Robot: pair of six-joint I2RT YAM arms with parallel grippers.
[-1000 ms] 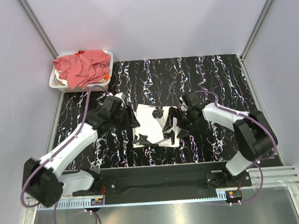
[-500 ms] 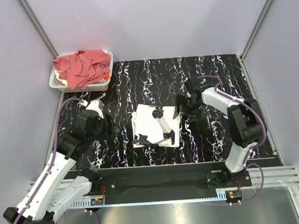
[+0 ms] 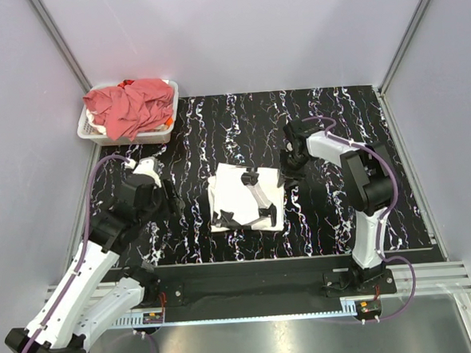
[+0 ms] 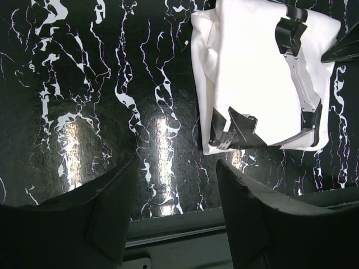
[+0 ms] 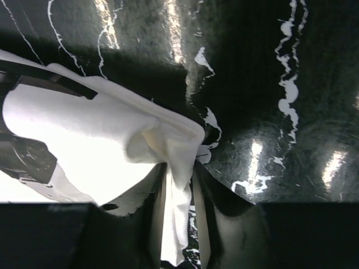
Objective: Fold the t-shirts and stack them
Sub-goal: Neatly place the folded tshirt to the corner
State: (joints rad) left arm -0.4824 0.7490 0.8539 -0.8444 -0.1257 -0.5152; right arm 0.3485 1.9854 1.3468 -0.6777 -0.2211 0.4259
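One white t-shirt (image 3: 243,198) lies folded mid-counter (image 3: 333,210); salmon-red t-shirts (image 3: 131,103) fill the basket (image 3: 89,131).
At the counter's far left corner, the white plastic basket is heaped above its rim with crumpled salmon-red t-shirts. The right gripper (image 5: 178,168) has its jaws pinched on a fold of cloth at the white t-shirt's far right corner. The left gripper (image 4: 175,168) hangs over bare counter to the left of the white t-shirt, jaws apart, holding nothing.

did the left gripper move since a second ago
Yes. In the top view the left gripper has pulled left, off the folded white t-shirt and toward the table's left edge.
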